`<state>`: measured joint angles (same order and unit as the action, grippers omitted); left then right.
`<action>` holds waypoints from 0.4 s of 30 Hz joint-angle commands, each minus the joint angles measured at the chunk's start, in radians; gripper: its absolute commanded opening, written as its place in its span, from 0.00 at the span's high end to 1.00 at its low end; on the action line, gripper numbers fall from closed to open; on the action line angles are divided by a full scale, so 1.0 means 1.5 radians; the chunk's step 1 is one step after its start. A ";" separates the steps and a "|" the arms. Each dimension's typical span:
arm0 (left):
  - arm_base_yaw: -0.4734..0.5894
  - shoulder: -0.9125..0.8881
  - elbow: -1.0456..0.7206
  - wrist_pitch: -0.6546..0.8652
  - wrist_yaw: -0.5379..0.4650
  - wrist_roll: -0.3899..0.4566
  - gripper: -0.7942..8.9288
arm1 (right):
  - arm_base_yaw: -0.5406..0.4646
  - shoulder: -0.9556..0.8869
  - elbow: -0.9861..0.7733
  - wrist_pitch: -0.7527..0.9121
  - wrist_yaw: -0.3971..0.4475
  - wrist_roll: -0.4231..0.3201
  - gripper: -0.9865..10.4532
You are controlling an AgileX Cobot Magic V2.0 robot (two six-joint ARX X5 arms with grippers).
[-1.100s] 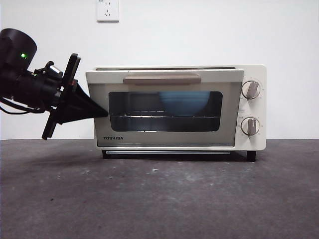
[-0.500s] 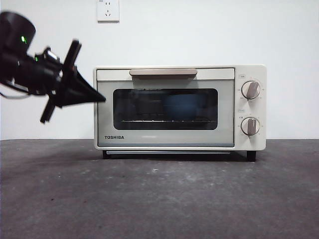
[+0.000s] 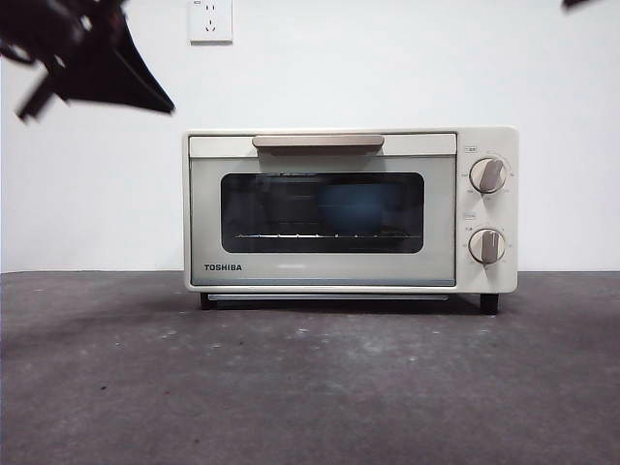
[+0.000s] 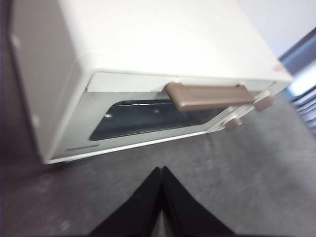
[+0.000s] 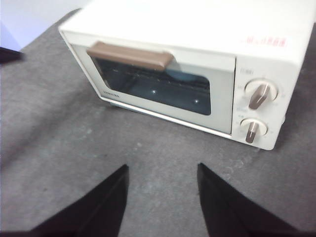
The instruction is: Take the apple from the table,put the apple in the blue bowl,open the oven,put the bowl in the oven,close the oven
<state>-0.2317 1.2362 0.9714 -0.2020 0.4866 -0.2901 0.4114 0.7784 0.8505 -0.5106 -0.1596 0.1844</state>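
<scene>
1. Front view: the oven (image 3: 349,211) stands on the table (image 3: 310,387), door closed. The blue bowl (image 3: 363,206) shows dimly behind the glass; the apple is perhaps inside it, not visible.
2. Left wrist view: the left gripper (image 4: 161,170) hangs above the table with fingers clenched together, empty.
3. Right wrist view: the right gripper (image 5: 162,169) has fingers spread apart, grasping nothing.

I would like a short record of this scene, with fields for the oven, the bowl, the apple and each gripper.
oven: on the table, door shut
blue bowl: inside the oven, dimly seen through the glass
apple: not visible
left gripper: jaws shut, empty, raised in front of the oven, on the handle side
right gripper: jaws open, empty, above the table facing the oven
</scene>
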 commanded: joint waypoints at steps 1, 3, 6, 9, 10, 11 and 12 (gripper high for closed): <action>-0.028 -0.053 0.014 -0.028 -0.041 0.063 0.91 | 0.004 -0.007 -0.062 0.094 -0.012 -0.006 0.77; -0.053 -0.090 0.013 -0.040 -0.074 0.063 0.91 | 0.004 -0.013 -0.113 0.171 -0.033 -0.007 0.82; -0.086 -0.128 0.010 -0.055 -0.127 0.063 0.91 | 0.004 -0.020 -0.173 0.268 -0.038 -0.006 0.92; -0.115 -0.154 -0.003 -0.068 -0.175 0.063 0.91 | 0.004 -0.019 -0.206 0.315 -0.038 -0.001 0.91; -0.122 -0.160 -0.011 -0.070 -0.184 0.063 0.91 | 0.004 -0.019 -0.210 0.317 -0.038 -0.001 0.91; -0.131 -0.168 -0.021 -0.074 -0.195 0.063 0.91 | 0.004 -0.019 -0.213 0.320 -0.038 -0.009 0.91; -0.136 -0.173 -0.031 -0.074 -0.204 0.063 0.91 | 0.004 -0.019 -0.213 0.321 -0.038 -0.014 0.91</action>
<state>-0.4271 0.9710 0.9325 -0.3126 0.1925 -0.2081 0.4114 0.7475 0.5270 -0.0502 -0.2142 0.1810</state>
